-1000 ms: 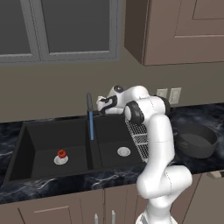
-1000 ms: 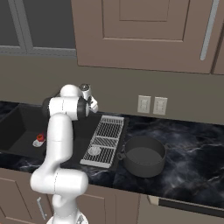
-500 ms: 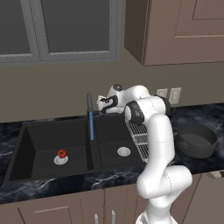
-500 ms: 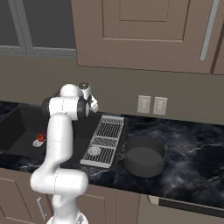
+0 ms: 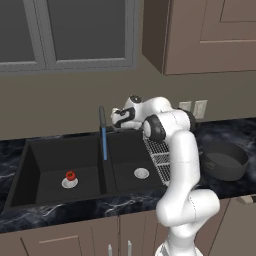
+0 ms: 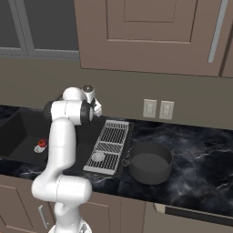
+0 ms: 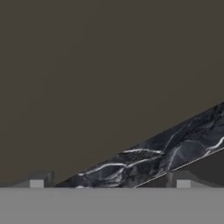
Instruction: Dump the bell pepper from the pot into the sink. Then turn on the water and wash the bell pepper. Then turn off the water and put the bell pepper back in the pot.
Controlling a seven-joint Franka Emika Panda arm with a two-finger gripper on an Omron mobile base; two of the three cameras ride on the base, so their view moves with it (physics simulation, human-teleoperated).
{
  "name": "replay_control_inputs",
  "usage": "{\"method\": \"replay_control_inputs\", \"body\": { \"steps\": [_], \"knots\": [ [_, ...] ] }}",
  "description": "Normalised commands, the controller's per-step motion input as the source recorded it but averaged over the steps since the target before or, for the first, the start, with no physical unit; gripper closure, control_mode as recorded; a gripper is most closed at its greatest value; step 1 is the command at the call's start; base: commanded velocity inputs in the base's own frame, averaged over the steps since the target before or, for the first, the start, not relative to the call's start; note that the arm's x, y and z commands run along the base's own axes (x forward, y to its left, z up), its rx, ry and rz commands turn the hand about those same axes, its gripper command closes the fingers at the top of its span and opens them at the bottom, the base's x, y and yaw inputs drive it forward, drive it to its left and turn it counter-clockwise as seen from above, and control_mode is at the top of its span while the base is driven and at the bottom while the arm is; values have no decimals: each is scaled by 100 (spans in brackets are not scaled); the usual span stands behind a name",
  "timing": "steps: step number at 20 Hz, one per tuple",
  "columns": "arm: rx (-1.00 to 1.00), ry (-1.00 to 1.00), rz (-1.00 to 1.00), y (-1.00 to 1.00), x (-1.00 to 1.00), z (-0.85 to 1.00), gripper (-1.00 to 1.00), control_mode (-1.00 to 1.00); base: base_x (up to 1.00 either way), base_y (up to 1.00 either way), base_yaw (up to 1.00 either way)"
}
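Left base view, from left to right: the bell pepper lies on the drain of the left basin of the sink. My tool hangs by the faucet, above the divider, fully released and holding nothing. On the right, the pot stands on the surface.

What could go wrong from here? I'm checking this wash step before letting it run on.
The bell pepper sits on the left basin's drain, while the water stream seems to fall near the sink divider, so it may go unwashed. The open gripper hangs close beside the faucet and could bump it.
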Motion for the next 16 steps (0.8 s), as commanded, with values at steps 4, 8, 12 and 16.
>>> {"method": "replay_control_inputs", "body": {
  "steps": [4, 8, 12, 16],
  "knots": [
    [12, -3, 0, 0, -2, 55, -100, -100, 0, 0, 0],
    [10, -5, 0, 0, -1, 72, -100, -100, 0, 0, 0],
    [3, 0, -1, -4, -17, 34, -100, -100, 0, 0, 0],
    [0, 2, -4, -34, -42, -2, -100, -100, 0, 0, 0]
  ]
}}
